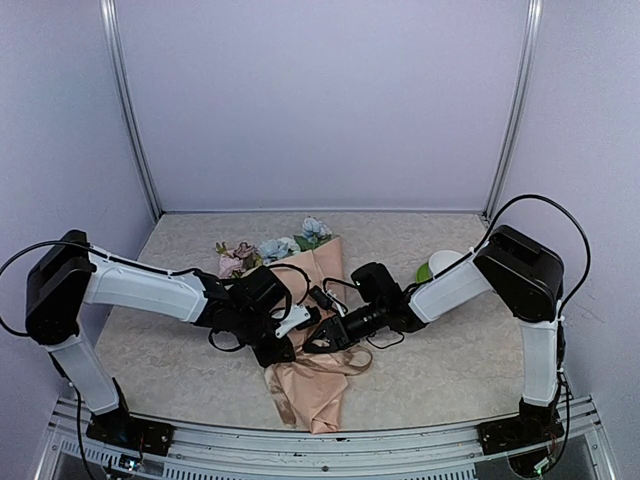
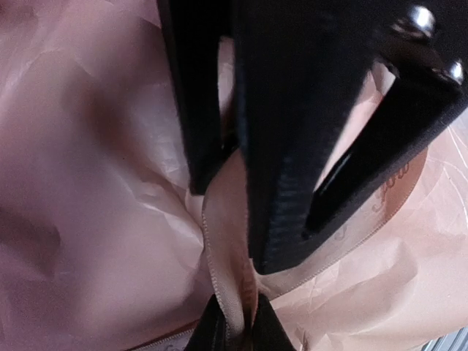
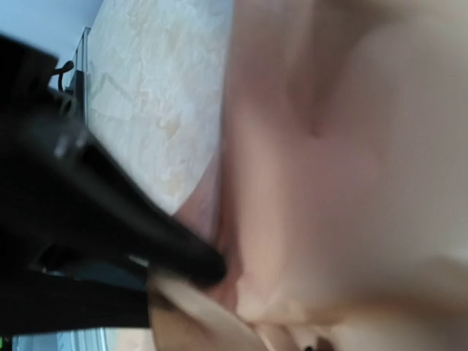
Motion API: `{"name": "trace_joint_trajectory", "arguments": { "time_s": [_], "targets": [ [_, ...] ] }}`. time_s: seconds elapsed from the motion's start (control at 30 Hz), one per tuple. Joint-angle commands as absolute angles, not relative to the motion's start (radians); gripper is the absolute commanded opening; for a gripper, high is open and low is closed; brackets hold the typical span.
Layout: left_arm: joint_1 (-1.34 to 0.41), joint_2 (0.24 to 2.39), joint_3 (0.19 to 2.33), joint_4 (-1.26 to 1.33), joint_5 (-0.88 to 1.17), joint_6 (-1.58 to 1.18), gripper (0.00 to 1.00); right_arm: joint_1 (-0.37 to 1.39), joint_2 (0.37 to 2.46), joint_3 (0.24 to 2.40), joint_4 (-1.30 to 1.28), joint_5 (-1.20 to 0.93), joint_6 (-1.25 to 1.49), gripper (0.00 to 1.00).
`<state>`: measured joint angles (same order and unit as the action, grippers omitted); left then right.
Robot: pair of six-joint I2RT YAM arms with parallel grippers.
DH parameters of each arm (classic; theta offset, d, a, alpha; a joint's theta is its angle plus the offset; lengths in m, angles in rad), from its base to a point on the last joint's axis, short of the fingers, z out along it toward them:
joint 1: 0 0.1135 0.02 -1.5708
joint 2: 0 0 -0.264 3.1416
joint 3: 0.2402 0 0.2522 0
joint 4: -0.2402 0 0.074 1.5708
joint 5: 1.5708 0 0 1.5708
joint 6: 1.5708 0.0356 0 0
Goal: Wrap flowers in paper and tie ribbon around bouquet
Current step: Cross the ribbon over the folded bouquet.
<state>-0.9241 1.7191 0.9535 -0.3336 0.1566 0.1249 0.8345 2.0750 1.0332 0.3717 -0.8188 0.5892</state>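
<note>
Currently the bouquet is lying mid-table. Left gripper is pinching the ribbon; right gripper is seemingly pinching it too. Risk: 2 opposing pulls tearing the paper or slipping the loop.

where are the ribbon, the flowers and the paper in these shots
ribbon (image 2: pixel 223 256): left wrist view, on the narrow strip running down the middle
flowers (image 1: pixel 277 247): top view, on a pale blue bloom
paper (image 1: pixel 325 262): top view, on the wrap just below the blooms
</note>
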Motion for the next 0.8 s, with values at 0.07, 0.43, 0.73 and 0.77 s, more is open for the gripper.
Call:
{"name": "trace_joint_trajectory", "arguments": {
  "time_s": [0.07,0.43,0.73,0.77],
  "targets": [
    [-0.92,1.665,0.977,-0.335,0.074,0.108,0.07,0.821,2.102,1.001,0.34,-0.802,0.583,0.41],
    [-0.907,1.563,0.988,-0.321,-0.016,0.122,0.0,0.81,2.096,0.981,0.345,-0.79,0.605,0.41],
    [-0.954,1.443,0.939,0.045,-0.495,0.211,0.0,0.81,2.079,0.983,0.338,-0.793,0.587,0.42],
    [-0.956,1.43,0.937,0.083,-0.524,0.227,0.0,0.81,2.082,0.985,0.338,-0.793,0.589,0.42]
  ]
}}
